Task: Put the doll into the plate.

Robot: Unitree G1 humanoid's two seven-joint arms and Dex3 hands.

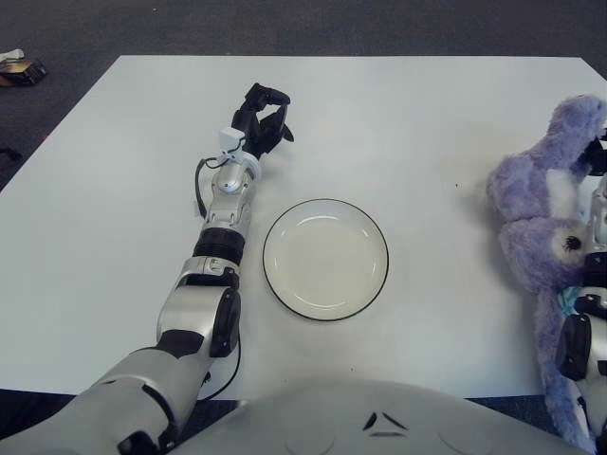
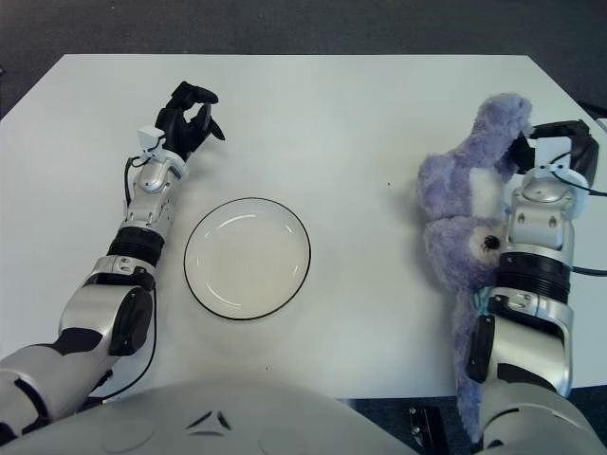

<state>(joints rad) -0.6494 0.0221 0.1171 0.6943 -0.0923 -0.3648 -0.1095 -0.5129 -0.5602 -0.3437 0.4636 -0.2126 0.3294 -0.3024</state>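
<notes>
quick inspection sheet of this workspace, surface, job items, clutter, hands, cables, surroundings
surface: white table, mostly bare
job's things: purple plush doll at the table's right edge, partly hanging over the front; white plate with dark rim, empty, near the centre front
clutter: nothing seen on the table
hands: right hand at the doll's upper end, fingers closed on the plush; left hand beyond and left of the plate, fingers curled, holding nothing
cables: black cable along the left forearm; another looping under the left elbow; black cable at the right wrist
surroundings: dark carpet floor; small object on the floor at far left, cannot identify
</notes>
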